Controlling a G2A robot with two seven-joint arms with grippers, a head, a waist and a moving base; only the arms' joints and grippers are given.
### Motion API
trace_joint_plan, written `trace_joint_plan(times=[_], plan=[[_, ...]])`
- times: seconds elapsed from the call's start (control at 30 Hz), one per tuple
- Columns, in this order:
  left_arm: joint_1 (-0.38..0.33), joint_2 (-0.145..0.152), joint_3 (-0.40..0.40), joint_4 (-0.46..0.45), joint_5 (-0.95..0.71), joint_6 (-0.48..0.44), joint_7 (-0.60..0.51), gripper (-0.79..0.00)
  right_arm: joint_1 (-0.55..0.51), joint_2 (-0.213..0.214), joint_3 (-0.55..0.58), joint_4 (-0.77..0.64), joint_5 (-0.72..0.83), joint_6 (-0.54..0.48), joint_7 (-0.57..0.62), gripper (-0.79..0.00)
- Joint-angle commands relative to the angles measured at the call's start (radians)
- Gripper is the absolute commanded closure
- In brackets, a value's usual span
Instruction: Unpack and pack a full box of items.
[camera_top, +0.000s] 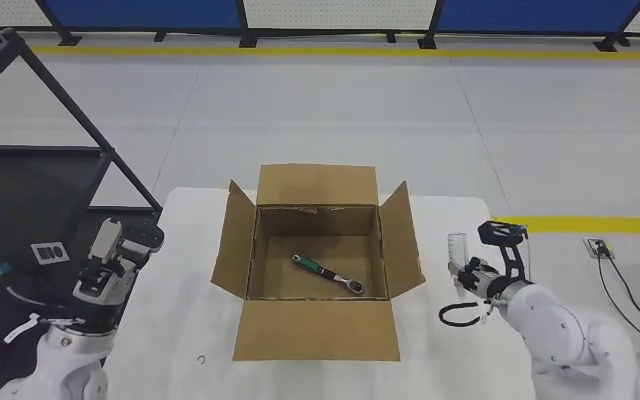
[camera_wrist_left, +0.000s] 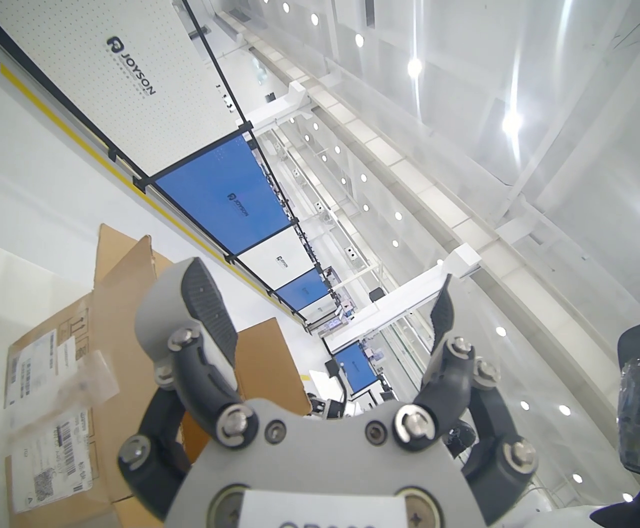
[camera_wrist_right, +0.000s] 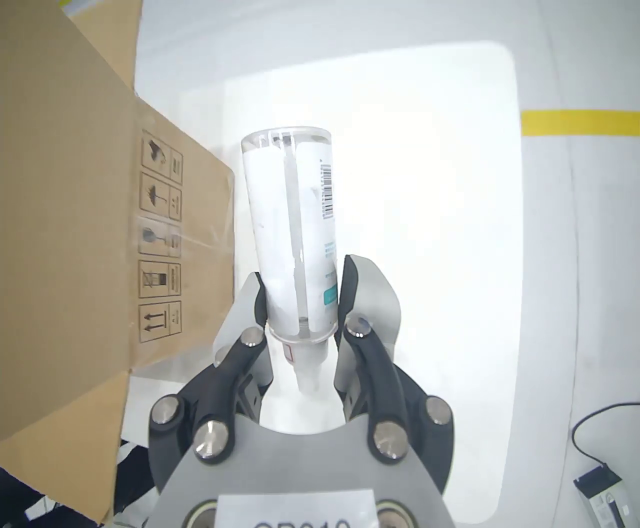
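Observation:
An open cardboard box (camera_top: 318, 188) stands in the middle of the white table, flaps spread. Inside it lies a wrench with a green handle (camera_top: 327, 273). My right gripper (camera_wrist_right: 300, 295) is shut on a clear bottle with a white label (camera_wrist_right: 292, 225), held by its neck end just right of the box's right flap (camera_wrist_right: 75, 215); from above the bottle (camera_top: 457, 251) and right gripper (camera_top: 468, 272) sit near the table's right edge. My left gripper (camera_wrist_left: 325, 300) is open and tilted upward, with nothing between its fingers; the left arm (camera_top: 112, 262) stays at the table's left edge beside the box (camera_wrist_left: 70, 350).
A dark frame stand (camera_top: 60, 190) rises at the far left. Beyond the table's right side a yellow floor line (camera_top: 575, 224) and a cable with a small box (camera_top: 600, 248) lie on the floor. A small ring (camera_top: 201, 360) lies on the table front left.

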Motion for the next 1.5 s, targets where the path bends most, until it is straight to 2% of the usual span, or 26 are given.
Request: trace_joint_plan(times=[0.0, 0.13, 0.2, 0.4, 0.77, 0.8, 0.9, 0.97, 1.07, 1.47], plan=[[-0.002, 0.001, -0.001, 0.002, 0.001, 0.003, 0.007, -0.785, 0.011, 0.001, -0.002, 0.077, 0.025, -0.008, -0.003, 0.0], [-0.004, 0.002, 0.0, 0.002, 0.006, 0.005, 0.014, -0.785, 0.032, 0.004, -0.004, 0.199, 0.037, -0.009, -0.006, 0.0], [-0.004, 0.003, 0.0, 0.002, 0.006, 0.005, 0.016, -0.785, 0.037, 0.006, -0.002, 0.239, 0.067, -0.046, -0.019, 0.0], [-0.006, 0.004, 0.009, 0.004, 0.014, 0.008, 0.021, -0.785, 0.048, 0.013, 0.014, 0.352, 0.088, -0.056, -0.05, 0.0], [0.002, 0.006, 0.016, -0.005, 0.021, 0.015, 0.038, -0.785, 0.067, 0.023, 0.008, 0.43, 0.102, -0.058, -0.083, 0.0], [0.003, 0.006, 0.015, -0.006, 0.017, 0.012, 0.042, -0.785, 0.068, 0.024, 0.007, 0.431, 0.103, -0.058, -0.084, -0.068], [0.005, 0.006, 0.014, -0.007, 0.008, 0.009, 0.048, -0.785, 0.069, 0.027, 0.004, 0.433, 0.105, -0.053, -0.084, -0.095], [0.006, 0.007, 0.013, -0.007, 0.007, 0.01, 0.048, -0.785, 0.069, 0.028, 0.002, 0.432, 0.107, -0.05, -0.085, -0.219], [0.006, 0.007, 0.013, -0.008, 0.003, 0.008, 0.05, -0.785, 0.069, 0.031, -0.001, 0.431, 0.108, -0.046, -0.086, -0.277], [0.009, 0.01, 0.01, -0.011, -0.007, 0.012, 0.053, -0.785, 0.058, 0.042, -0.005, 0.395, 0.111, -0.019, -0.078, -0.329]])
